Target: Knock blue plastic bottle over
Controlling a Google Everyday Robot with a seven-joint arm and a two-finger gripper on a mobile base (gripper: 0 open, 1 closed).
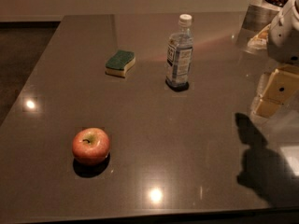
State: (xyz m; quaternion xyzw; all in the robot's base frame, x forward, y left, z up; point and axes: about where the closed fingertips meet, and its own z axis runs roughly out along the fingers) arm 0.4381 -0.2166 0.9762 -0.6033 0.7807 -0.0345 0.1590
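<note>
The blue plastic bottle (179,52) stands upright on the dark table (187,139), a little right of center toward the back. It is clear with a bluish tint, a white cap and a blue-and-white label. My gripper (274,96), white with pale yellow ends, hangs at the right edge of the view, above the table. It is well to the right of the bottle and somewhat nearer the camera, not touching it. Its shadow falls on the table at the lower right.
A green-and-yellow sponge (120,62) lies left of the bottle. A red-yellow apple (91,146) sits at the front left. A shiny container and other items (261,17) stand at the back right corner. The table's left edge borders dark floor.
</note>
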